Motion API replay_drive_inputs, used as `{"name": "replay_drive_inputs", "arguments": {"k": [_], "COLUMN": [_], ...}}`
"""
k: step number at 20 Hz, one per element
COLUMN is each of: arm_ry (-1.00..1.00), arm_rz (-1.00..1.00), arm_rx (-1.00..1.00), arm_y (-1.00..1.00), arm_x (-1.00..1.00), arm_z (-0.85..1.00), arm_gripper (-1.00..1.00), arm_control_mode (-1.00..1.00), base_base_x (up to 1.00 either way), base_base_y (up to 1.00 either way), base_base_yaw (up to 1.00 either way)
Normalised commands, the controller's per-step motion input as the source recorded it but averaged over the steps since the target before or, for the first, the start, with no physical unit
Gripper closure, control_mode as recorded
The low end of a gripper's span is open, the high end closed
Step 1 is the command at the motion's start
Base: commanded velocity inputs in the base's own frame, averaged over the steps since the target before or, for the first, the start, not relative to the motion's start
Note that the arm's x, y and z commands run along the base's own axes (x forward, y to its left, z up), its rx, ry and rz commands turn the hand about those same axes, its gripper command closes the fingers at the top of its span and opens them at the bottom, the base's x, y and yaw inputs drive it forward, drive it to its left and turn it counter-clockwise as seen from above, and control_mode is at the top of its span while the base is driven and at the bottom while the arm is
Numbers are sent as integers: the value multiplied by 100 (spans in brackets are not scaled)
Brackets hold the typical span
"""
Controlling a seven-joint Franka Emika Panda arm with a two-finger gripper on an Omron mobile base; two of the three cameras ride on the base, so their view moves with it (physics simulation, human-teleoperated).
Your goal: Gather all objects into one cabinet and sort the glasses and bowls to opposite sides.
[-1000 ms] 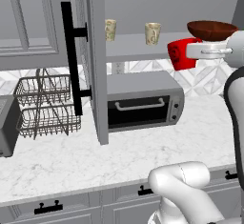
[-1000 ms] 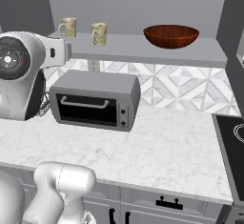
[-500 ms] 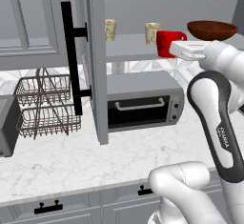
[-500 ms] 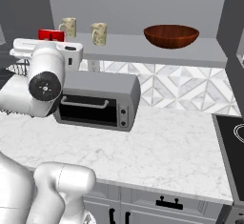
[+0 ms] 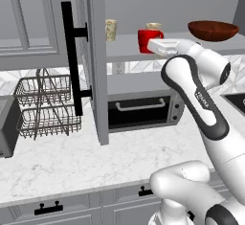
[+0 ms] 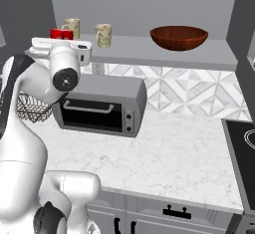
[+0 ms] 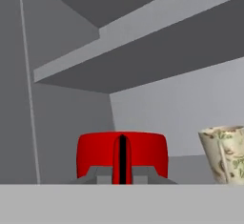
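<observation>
I've got the red mug [image 5: 148,40] clamped in my fingers [image 7: 122,176], over the shelf [image 5: 201,48], beside a beige cup [image 7: 225,153].

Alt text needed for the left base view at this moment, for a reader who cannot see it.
The white arm reaches to the grey shelf of the open wall cabinet, its gripper shut on a red mug. Two beige cups stand on the shelf, one behind the mug, and a brown bowl sits at the right end.
</observation>
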Motion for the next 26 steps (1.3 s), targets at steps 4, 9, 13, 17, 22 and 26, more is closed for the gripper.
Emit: {"name": "replay_drive_inputs", "arguments": {"k": [4,9,13,17,22,26], "arm_ry": [0,0,0,0,0,0], "arm_rz": [4,1,0,0,0,0], "arm_rx": [0,0,0,0,0,0], "arm_y": [17,26,25,6,6,6], "arm_x": [91,74,58,48,49,38], "arm_z": [-4,-1,-1,0,0,9], "arm_gripper": [100,100,100,100,100,100], "arm_control_mode": [-100,-100,-100,-100,-100,-100], "base_base_x": [0,0,0,0,0,0], "base_base_y": [0,0,0,0,0,0], "base_base_yaw": [0,0,0,0,0,0]}}
